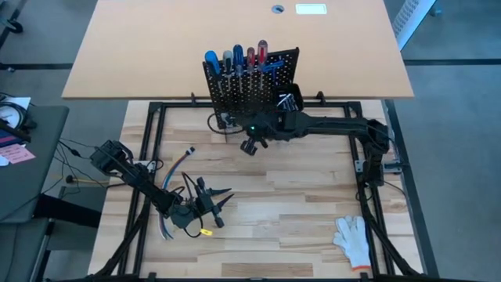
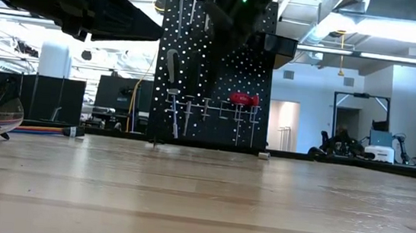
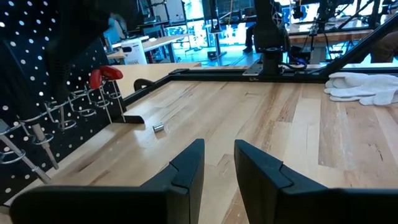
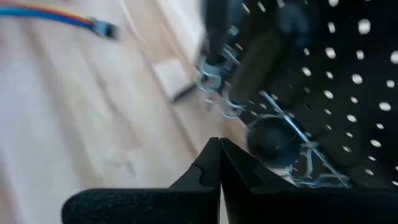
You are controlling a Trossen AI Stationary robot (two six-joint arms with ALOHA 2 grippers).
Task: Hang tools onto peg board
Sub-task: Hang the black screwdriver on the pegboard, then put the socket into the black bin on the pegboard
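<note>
The wooden table point(image 1: 297, 211) carries peg board point(image 1: 252, 88), glove point(image 1: 353, 237), cables point(image 1: 174, 168).

The black peg board point(image 1: 254, 82) stands upright at the table's far edge. Screwdrivers point(image 1: 235, 61) with blue, grey and red handles hang along its top row; red-handled pliers point(image 2: 243, 99) sit on a lower hook.

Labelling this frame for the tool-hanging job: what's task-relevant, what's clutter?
Job:
- peg board, upright
- screwdrivers racked along its top
- red-handled tool on its front hooks
- right gripper, shut, close to the board
- left gripper, near the table's front

Lying about:
- white glove
- coloured cables
- small metal piece on the table
</note>
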